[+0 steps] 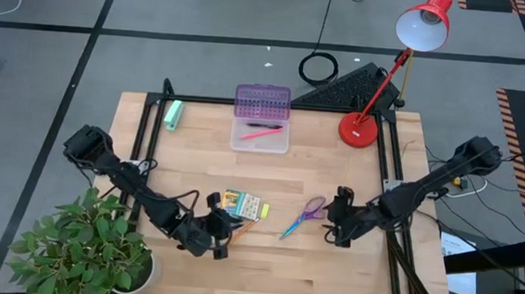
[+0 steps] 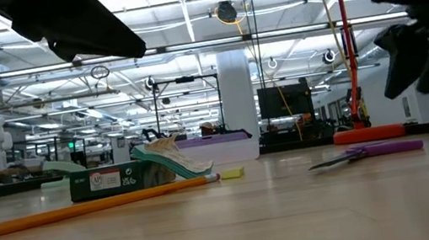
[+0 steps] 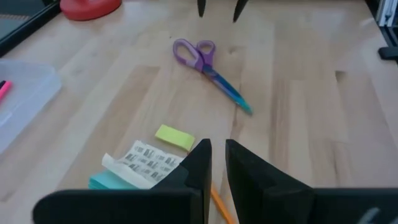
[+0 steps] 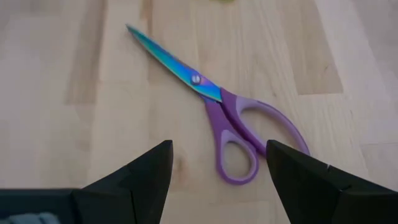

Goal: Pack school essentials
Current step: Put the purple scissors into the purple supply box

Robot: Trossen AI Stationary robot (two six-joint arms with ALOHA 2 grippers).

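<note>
A yellow-green crayon box (image 1: pixel 243 203) lies flat on the table with a small yellow piece (image 3: pixel 175 137) beside it. An orange pencil (image 2: pixel 99 205) lies on the wood in front of the box. My left gripper (image 1: pixel 220 233) hovers above the pencil's end, its fingers (image 3: pixel 202 165) only a narrow gap apart and nothing between them. Purple-handled scissors (image 4: pixel 239 134) lie flat to the right. My right gripper (image 4: pixel 217 165) hangs partly open just above their handle loops, one finger to each side. A pink pen and a black pen rest in a clear box.
The clear box with a purple lid (image 1: pixel 262 119) sits at the far middle, a mint-green stapler (image 1: pixel 173 113) at the far left, and a red desk lamp's base (image 1: pixel 360 129) at the far right. A potted plant (image 1: pixel 80 245) stands by the near left corner.
</note>
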